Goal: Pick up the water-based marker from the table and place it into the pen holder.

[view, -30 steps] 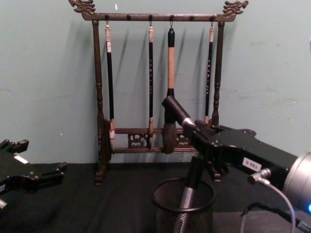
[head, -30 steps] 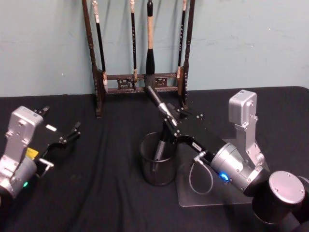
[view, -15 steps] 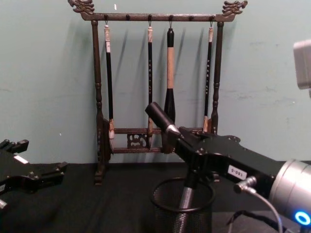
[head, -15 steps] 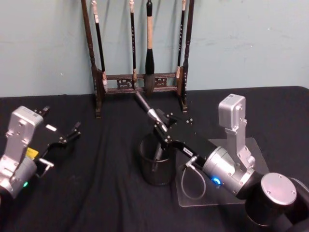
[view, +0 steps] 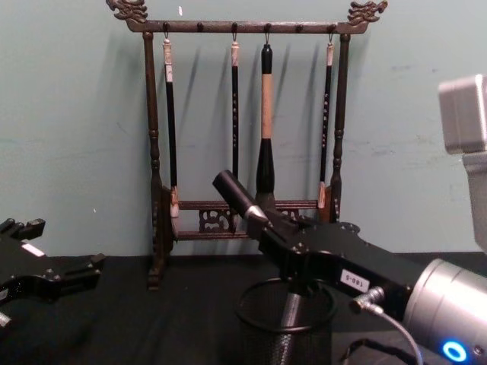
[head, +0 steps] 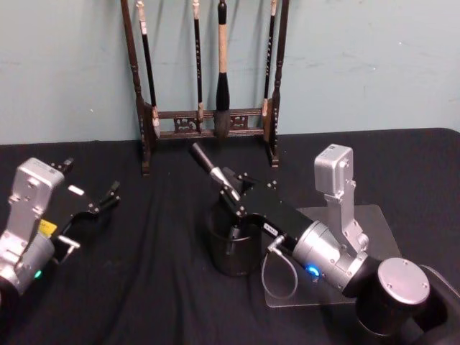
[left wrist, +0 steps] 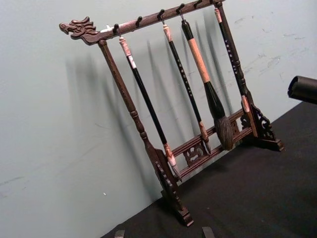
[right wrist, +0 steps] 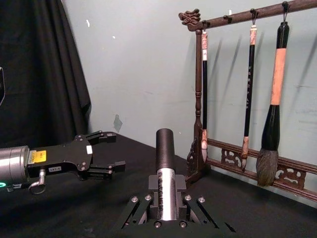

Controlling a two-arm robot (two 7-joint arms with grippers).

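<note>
The water-based marker [head: 206, 164], silver-bodied with a black cap, leans toward the left. My right gripper [head: 234, 200] is shut on it. Its lower end is above the pen holder [head: 215, 253], a round black mesh cup on the black table [head: 151, 280]. In the chest view the marker [view: 235, 195] slants up out of my right gripper [view: 283, 245] above the pen holder [view: 266, 334]. The right wrist view has the marker [right wrist: 165, 171] clamped upright between the jaws. My left gripper [head: 93, 180] rests open at the table's left, apart from everything.
A tall dark wooden brush rack [head: 208, 118] with several hanging brushes stands at the back against the teal wall. A clear plastic sheet [head: 377, 219] lies on the table right of the holder, under my right arm.
My right gripper has carried the marker leftward and lower, tilting it more steeply over the holder. The left arm has not moved.
</note>
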